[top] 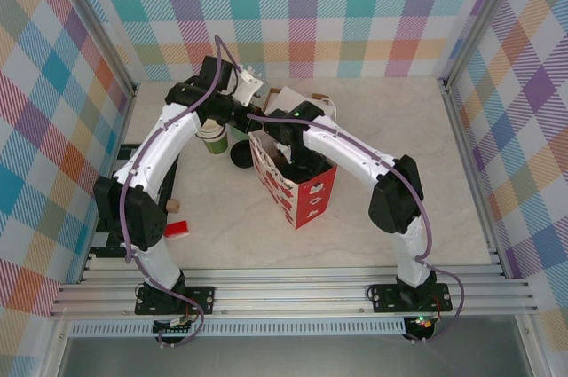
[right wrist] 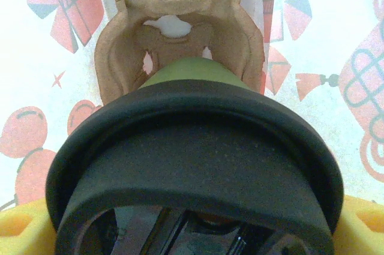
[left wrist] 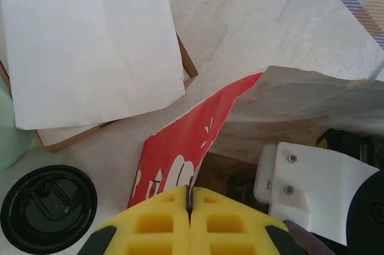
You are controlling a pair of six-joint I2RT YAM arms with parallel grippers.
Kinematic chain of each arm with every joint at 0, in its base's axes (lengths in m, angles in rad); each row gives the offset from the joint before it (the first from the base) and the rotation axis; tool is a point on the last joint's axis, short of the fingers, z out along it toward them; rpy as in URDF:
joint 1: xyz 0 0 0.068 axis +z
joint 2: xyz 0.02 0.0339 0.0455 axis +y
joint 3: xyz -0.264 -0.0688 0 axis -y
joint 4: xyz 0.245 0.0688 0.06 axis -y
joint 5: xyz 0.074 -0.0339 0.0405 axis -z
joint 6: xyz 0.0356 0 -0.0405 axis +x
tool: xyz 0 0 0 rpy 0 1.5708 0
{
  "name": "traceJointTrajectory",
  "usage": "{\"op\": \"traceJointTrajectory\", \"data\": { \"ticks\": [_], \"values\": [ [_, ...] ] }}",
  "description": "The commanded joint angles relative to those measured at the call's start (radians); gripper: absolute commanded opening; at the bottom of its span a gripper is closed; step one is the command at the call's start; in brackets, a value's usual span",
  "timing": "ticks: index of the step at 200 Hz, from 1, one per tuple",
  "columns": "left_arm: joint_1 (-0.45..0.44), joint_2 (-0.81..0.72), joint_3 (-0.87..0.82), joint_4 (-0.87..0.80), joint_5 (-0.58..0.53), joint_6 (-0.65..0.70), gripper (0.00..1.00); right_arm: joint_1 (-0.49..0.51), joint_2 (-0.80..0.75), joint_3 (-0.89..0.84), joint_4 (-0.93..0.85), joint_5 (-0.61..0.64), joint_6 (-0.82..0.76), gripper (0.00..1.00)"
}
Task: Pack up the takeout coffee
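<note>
The takeout coffee, a green cup (right wrist: pixel 189 72) under a black lid (right wrist: pixel 192 165), sits between the yellow fingers (right wrist: pixel 18 225) of my right gripper (right wrist: pixel 192 234), which is shut on it. It hangs inside the red-and-white paper bag (top: pixel 306 195), above a brown pulp cup carrier (right wrist: pixel 114 57) on the bag's floor. From above, the right gripper (top: pixel 295 162) reaches down into the bag's mouth. My left gripper (left wrist: pixel 191 198) is shut on the bag's top edge (left wrist: pixel 180 153), pinching the thin paper between its pads and holding the mouth apart.
A loose black lid (left wrist: pixel 48 207) lies on the table left of the bag. A cardboard box with white paper (left wrist: pixel 90 45) sits behind. Green cups (top: pixel 213 137) stand under the left arm. Small red items (top: pixel 176 229) lie near the left base.
</note>
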Motion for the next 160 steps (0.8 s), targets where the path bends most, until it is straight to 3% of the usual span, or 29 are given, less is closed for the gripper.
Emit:
{"op": "traceJointTrajectory", "data": {
  "ticks": [1, 160],
  "values": [
    [0.004, -0.044, -0.011, -0.007, 0.03, 0.01, 0.0, -0.006, -0.015, -0.028, -0.001, 0.014, -0.017, 0.46],
    [0.004, -0.051, -0.012, -0.009, 0.053, 0.012, 0.0, -0.009, -0.037, -0.011, 0.009, 0.014, -0.016, 0.44]
  ]
}}
